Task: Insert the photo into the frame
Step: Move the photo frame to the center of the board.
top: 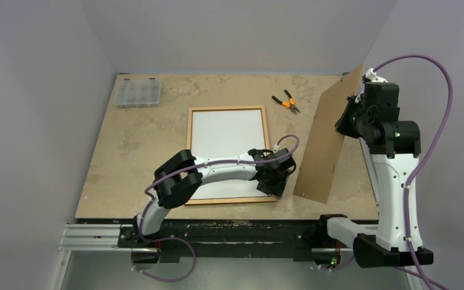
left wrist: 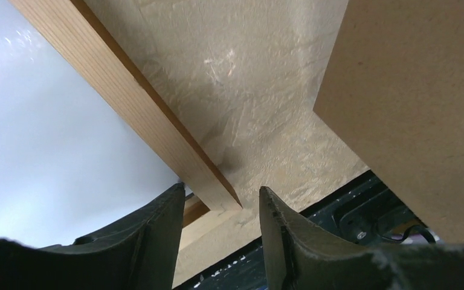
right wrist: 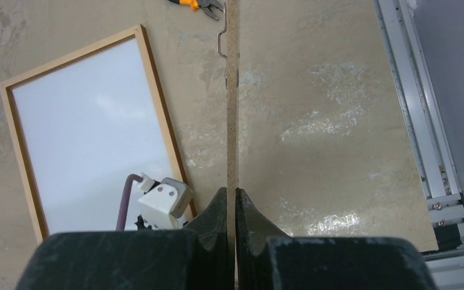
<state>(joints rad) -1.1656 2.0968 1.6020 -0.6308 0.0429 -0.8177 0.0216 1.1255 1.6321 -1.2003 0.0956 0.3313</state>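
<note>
Clerk: Pincers, two. Entry one, left pincer (left wrist: 220,192): jaws part open, set astride the near right corner of the frame (top: 226,109), nothing clamped.

Auditor: Frame, location?

Clerk: Flat on the tabletop (top: 139,157), about midway between the left and right edges, closer to the near edge than the far. Within it, the photo (top: 226,142), white back up, filling the opening. Whether it is fully seated at that corner, cannot tell.

Auditor: Entry two, right pincer (right wrist: 231,192)?

Clerk: Closed tight on the upper edge of a brown backing panel (top: 326,145), held on edge and leaning by the right edge of the tabletop, apart from the frame.

Auditor: Step in hand?

Clerk: Judged: print laid in, corner under check or steadying. The next move likely calls for the left pincer to stay at the corner and shift the frame a little, then the panel to be lowered squarely over the white back.

Auditor: Sundries?

Clerk: Pliers (top: 287,103) toward the far edge; clear parts box (top: 136,92) at the far left corner.
</note>
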